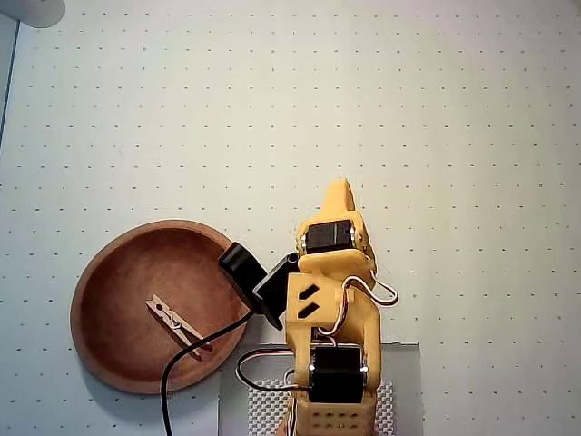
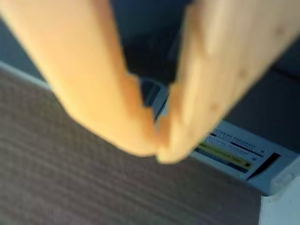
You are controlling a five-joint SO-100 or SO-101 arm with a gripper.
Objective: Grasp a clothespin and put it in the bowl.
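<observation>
Near the bottom-left corner of the table (image 1: pixel 436 118), overhead view, sits the bowl (image 1: pixel 118 272), round, reddish-brown wood, lighter rim. Clothespin (image 1: pixel 174 325) lies flat inside it, toward the lower right of the bowl floor, slanted from upper left to lower right. Nothing grips it.

Table surface is pale, off-white, with a regular grid of small dark dots. A grey plate (image 1: pixel 407 381) with a perforated patch sits at the bottom edge under the arm base. A pale round object (image 1: pixel 32 11) is cut off at the top-left corner; cannot tell what it is.

Orange arm (image 1: pixel 334 318) rises from the bottom edge, centre-right, folded up. Black camera module (image 1: pixel 256 274) hangs off its left side, just over the bowl's right rim; a black cable (image 1: pixel 182 359) loops down from it across the bowl edge.

Gripper (image 2: pixel 158 150) in the wrist view: two orange fingers (image 2: pixel 103 89), blurred, tips touching, clenched on nothing. Behind them a brownish striped surface, a dark area and a white labelled box (image 2: pixel 243 157), all out of focus. From overhead the gripper tip (image 1: pixel 338 189) points toward the table's far edge, well apart from the bowl.
</observation>
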